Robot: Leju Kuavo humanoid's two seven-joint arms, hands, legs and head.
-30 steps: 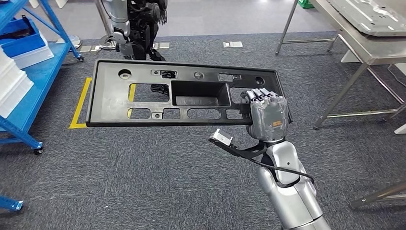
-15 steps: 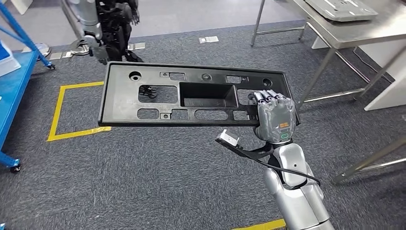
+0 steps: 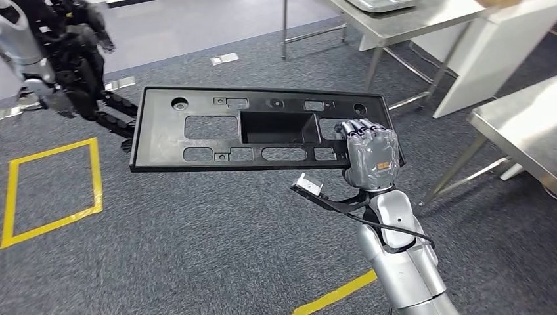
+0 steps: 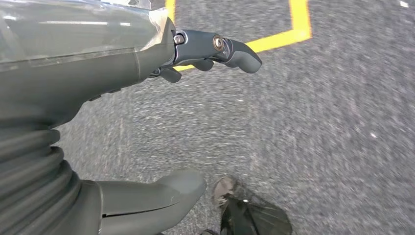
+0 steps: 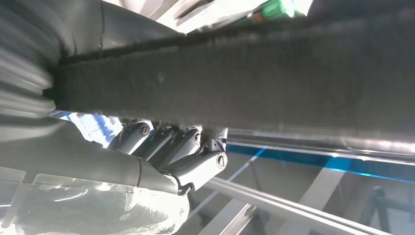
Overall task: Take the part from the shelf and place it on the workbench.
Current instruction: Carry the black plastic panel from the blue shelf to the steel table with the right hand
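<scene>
The long flat black plastic panel part w/ rectangular cut-outs and a sunken centre pocket (image 3: 256, 128) is being held up in the air across the middle of the head view, roughly level, above the grey speckled carpet floor (image 3: 197, 243). It is being grasped at its right end by the right hand (image 3: 371, 154): fingers (image 3: 360, 128) are being curled over the panel's top face near the edge, w/ the grey back of the hand facing the cam. In the right wrist view the part (image 5: 254, 73) is being seen as a dark band across the frame, w/ the dark fingers (image 5: 181, 147) wrapped against it. The silver right arm (image 3: 397, 256) is rising from the lower right of the head frame, w/ a black cable and small wrist cam (image 3: 307, 186) sitting just below the panel's near edge.

The left hand (image 4: 147, 122) is being held over the carpet in the left wrist view, nothing in it; thumb (image 4: 156, 196) and dark fingers (image 4: 220, 49) are being kept apart, i.e. released.

A stainless steel workbench w/ thin metal legs (image 3: 407, 23) is being shown at upper right, well apart from the part; another steel table edge (image 3: 519, 125) is at the right side. Yellow floor tape forming a square outline (image 3: 52, 190) is lying at left. A dark robot figure (image 3: 66, 52) is standing at upper left.
</scene>
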